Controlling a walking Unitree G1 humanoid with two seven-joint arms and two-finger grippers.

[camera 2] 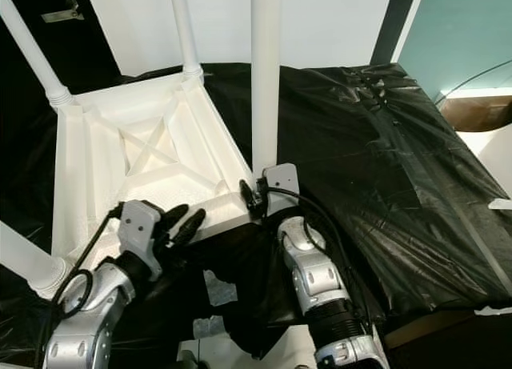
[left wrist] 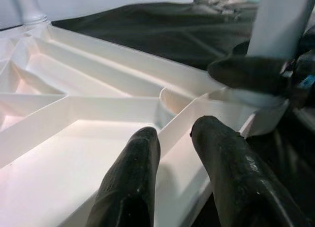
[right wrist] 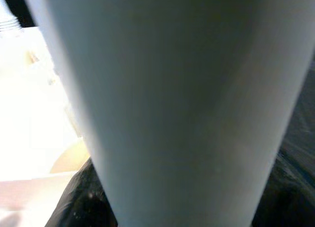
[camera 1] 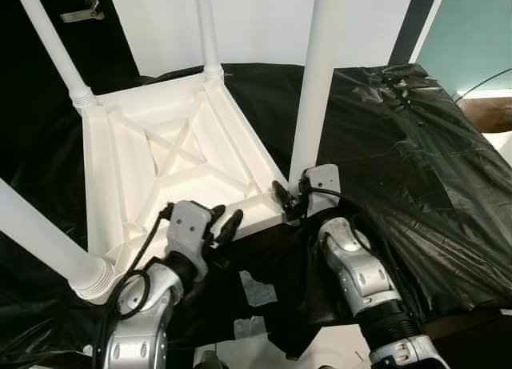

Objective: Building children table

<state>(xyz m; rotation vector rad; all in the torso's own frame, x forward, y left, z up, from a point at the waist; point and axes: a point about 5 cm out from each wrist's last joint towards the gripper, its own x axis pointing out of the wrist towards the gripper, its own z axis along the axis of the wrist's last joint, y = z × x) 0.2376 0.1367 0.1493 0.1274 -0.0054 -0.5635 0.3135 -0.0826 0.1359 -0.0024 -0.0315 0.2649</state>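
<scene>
Apparently the last leg is being seated: the upturned white plastic children's table [camera 1: 172, 157] lies on the black-sheeted worktop [camera 1: 400, 145], the right gripper [camera 1: 290, 199] clamping the white tubular leg [camera 1: 314, 89] at its near corner socket. The left gripper [camera 1: 222, 225], fingers parted, rests on the near rim. Next comes twisting the leg tight.

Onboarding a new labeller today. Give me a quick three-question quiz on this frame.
1. True or false: the white table top lies upside down on the black sheet.
2. How many legs stand in the table's corners? A) two B) three C) four
3. Which gripper is at the base of the near right leg?

Key:
1. True, the ribbed underside faces up.
2. C, four.
3. The right gripper; the left gripper hovers at the near edge of the table top, fingers a little apart.
</scene>
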